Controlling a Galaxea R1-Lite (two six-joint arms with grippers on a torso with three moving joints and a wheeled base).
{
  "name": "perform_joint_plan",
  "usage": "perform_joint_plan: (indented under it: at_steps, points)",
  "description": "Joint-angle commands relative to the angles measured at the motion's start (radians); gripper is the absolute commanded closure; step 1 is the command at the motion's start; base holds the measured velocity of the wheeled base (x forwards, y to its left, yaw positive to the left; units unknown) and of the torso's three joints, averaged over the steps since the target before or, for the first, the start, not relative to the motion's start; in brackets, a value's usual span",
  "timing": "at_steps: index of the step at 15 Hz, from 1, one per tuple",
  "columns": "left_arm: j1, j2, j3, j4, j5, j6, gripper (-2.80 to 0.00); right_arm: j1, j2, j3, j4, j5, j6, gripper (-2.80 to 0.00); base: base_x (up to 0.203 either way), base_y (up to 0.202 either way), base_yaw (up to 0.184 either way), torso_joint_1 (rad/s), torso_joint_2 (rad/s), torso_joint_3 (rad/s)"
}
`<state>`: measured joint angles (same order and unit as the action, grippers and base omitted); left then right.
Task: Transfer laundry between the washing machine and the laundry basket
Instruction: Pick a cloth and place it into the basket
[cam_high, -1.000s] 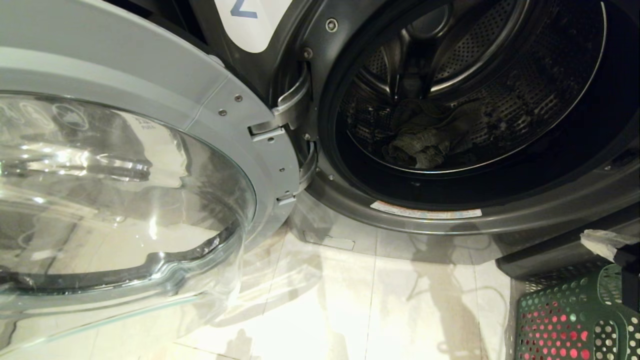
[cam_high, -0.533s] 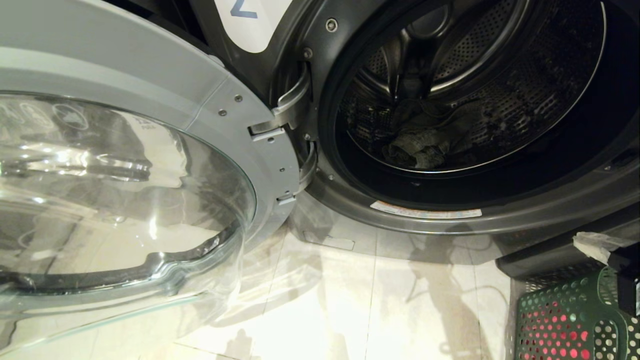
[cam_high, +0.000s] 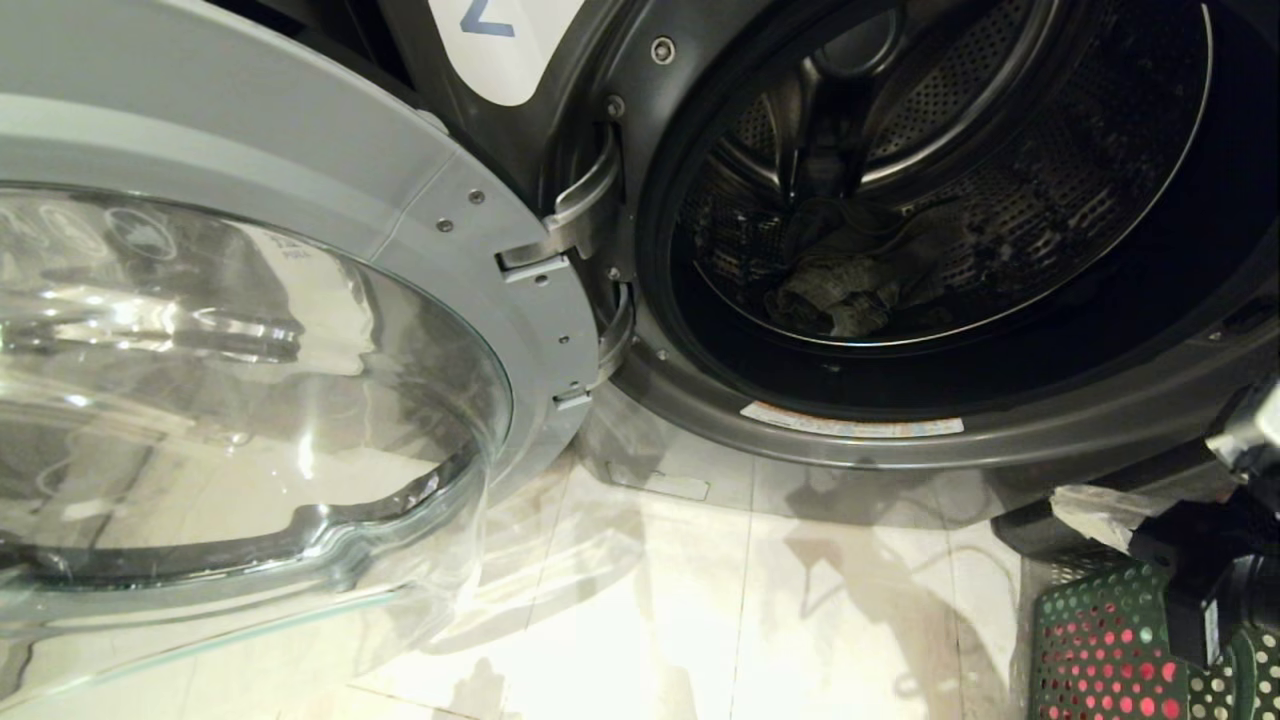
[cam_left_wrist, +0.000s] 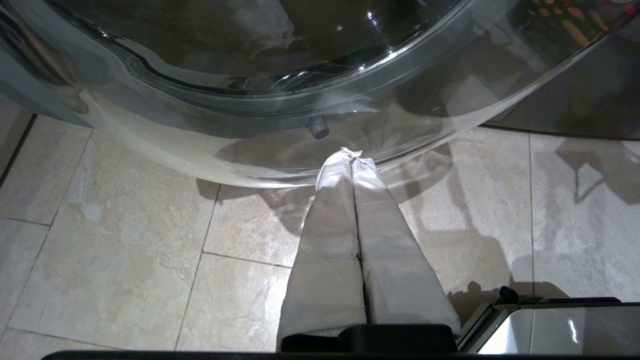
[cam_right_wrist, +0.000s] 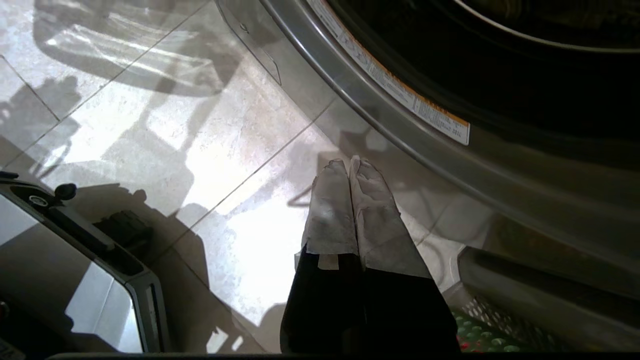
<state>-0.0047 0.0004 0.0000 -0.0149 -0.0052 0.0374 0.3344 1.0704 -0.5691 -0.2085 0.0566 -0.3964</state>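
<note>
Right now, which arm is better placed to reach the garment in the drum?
Right. Its shut end effector sits above the green perforated basket, just below the open drum holding the grey-beige garment. The left end effector hangs under the glass door.

The washing machine (cam_high: 1100, 420) mouth gapes wide, its swung-out door (cam_high: 250, 380) blocking the left side. Only a crumpled garment (cam_high: 850, 285) lies low in the drum, seemingly with free room above it. Bare floor (cam_high: 750, 600) stretches between door and basket (cam_high: 1100, 650).

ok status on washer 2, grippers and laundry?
Right gripper shut, empty, above the laundry basket. Left gripper shut, parked beneath the open door. Garment in the washing machine drum. Opening unobstructed.
</note>
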Motion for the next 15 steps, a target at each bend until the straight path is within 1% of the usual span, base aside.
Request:
perform_joint_plan:
  at_steps: [1, 2, 6, 12, 15]
  points:
    - [0.0, 0.0, 0.006, 0.0, 0.001, -0.001, 0.0, 0.011, 0.052, 0.002, -0.031, 0.0, -0.004, 0.0, 0.0, 0.0, 0.0, 0.0, 0.0, 0.0]
    - [0.0, 0.0, 0.006, 0.0, 0.001, -0.001, 0.0, 0.011, 0.064, 0.005, -0.054, 0.0, -0.004, 0.0, 0.098, 0.0, 0.003, -0.003, 0.0, 0.003]
    - [0.0, 0.0, 0.006, 0.0, 0.002, -0.004, 0.0, 0.012, 0.071, 0.011, -0.055, -0.001, -0.003, 0.0, 0.174, 0.0, -0.001, 0.003, 0.0, 0.003]
    - [0.0, 0.0, 0.006, 0.0, 0.001, -0.001, 0.0, 0.011, 0.072, 0.028, -0.057, -0.006, -0.002, 0.0, 0.0, 0.0, 0.0, 0.0, 0.0, 0.0]
    - [0.0, 0.0, 0.006, 0.0, 0.001, -0.001, 0.0, 0.011, 0.117, 0.033, -0.073, -0.036, 0.008, 0.0, 0.0, 0.0, 0.0, 0.0, 0.0, 0.0]
